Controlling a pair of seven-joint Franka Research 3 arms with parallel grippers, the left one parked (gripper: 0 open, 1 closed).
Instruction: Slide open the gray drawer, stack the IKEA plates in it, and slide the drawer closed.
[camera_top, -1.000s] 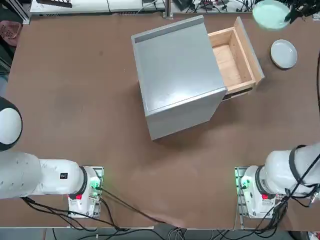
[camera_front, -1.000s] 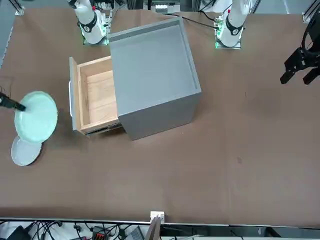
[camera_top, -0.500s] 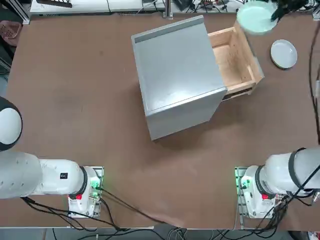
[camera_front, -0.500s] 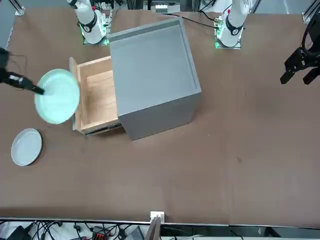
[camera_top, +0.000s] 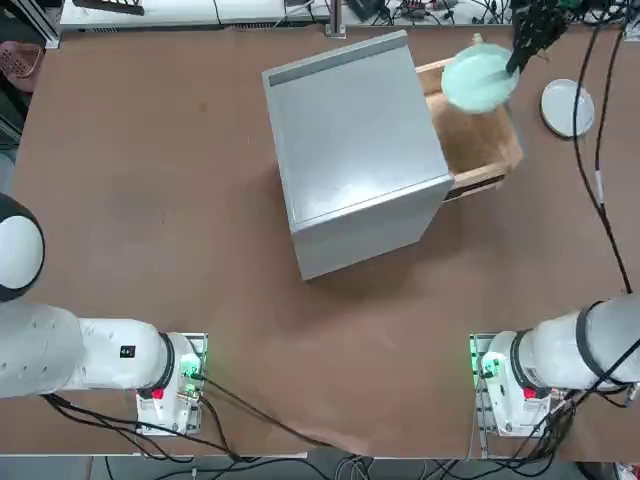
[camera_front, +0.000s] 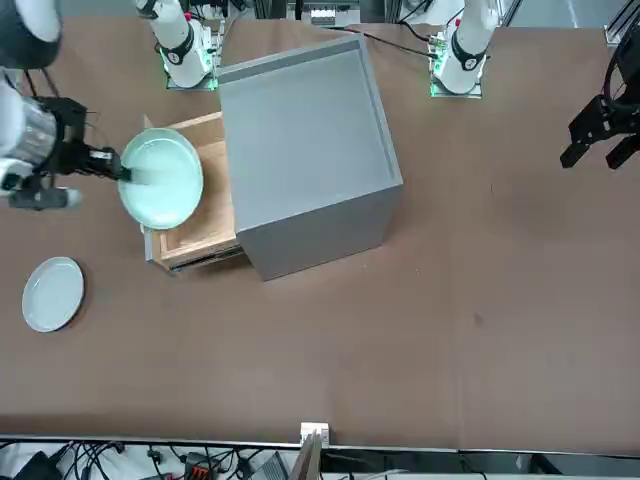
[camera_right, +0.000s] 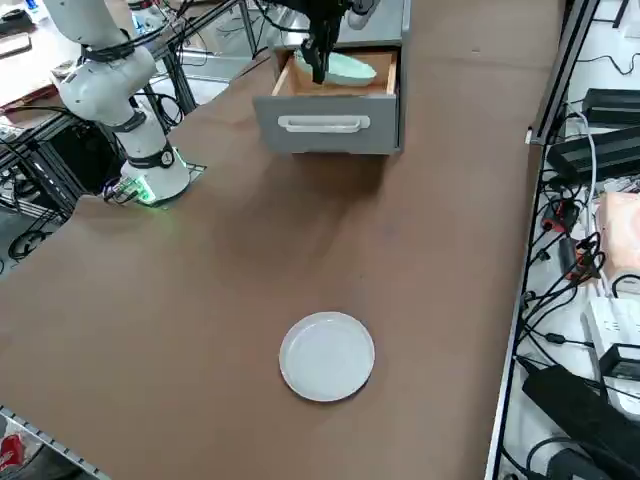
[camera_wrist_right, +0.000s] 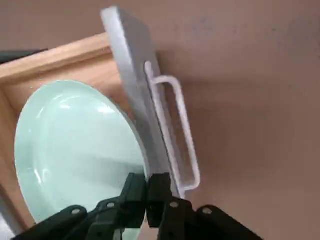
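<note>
Holding the mint green plate (camera_front: 160, 180) by its rim above the open gray drawer (camera_front: 190, 195) | our right gripper (camera_front: 118, 172) clenched on it | whitish gray plate (camera_front: 52, 293) on table (camera_front: 420, 350), well apart.

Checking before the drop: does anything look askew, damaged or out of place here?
Nothing stands out. The right gripper, fingers shut on the pale mint green round plate by its rim, holds it over the open wooden drawer of the gray cabinet. The whitish gray round plate lies flat on the table, intact.
</note>
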